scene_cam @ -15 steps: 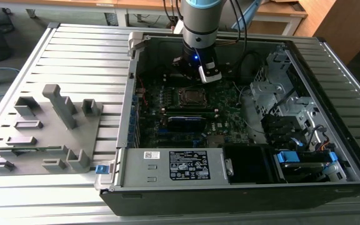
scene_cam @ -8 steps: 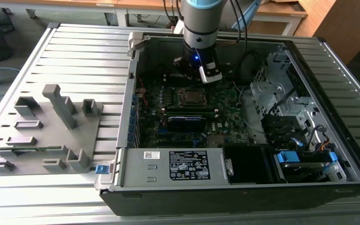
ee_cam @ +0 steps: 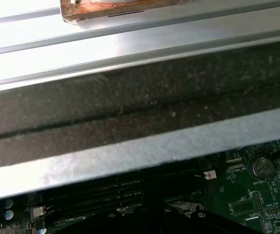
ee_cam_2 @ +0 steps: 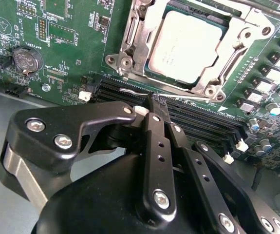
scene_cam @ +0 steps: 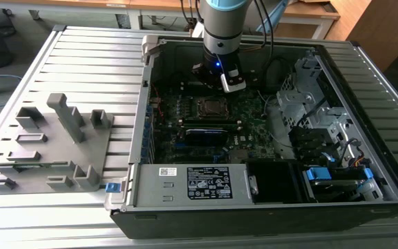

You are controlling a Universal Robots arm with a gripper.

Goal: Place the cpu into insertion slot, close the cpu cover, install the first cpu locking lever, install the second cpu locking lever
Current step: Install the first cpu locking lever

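Note:
In the second wrist view the cpu (ee_cam_2: 186, 46), a dull silver square chip, lies in the insertion slot (ee_cam_2: 213, 90). The silvery cpu cover (ee_cam_2: 239, 24) lies flat over the chip's edges. Thin metal levers run along two sides of the cover, one (ee_cam_2: 231, 57) on the capacitor side and one (ee_cam_2: 130, 29) opposite; whether they are latched I cannot tell. My black gripper (ee_cam_2: 155, 103) is shut with nothing in it, its tip over the memory slots (ee_cam_2: 203, 122) beside the socket. In the exterior view the gripper (scene_cam: 214, 83) hangs just behind the insertion slot (scene_cam: 212, 106).
The open computer case (scene_cam: 143, 155) lies on a slatted metal table. A white-labelled power supply box (scene_cam: 199, 182) sits at the front, a drive cage (scene_cam: 302, 93) on the exterior view's right, and a grey fixture tray (scene_cam: 47, 145) on its left. A coin battery (ee_cam_2: 25, 58) is on the board.

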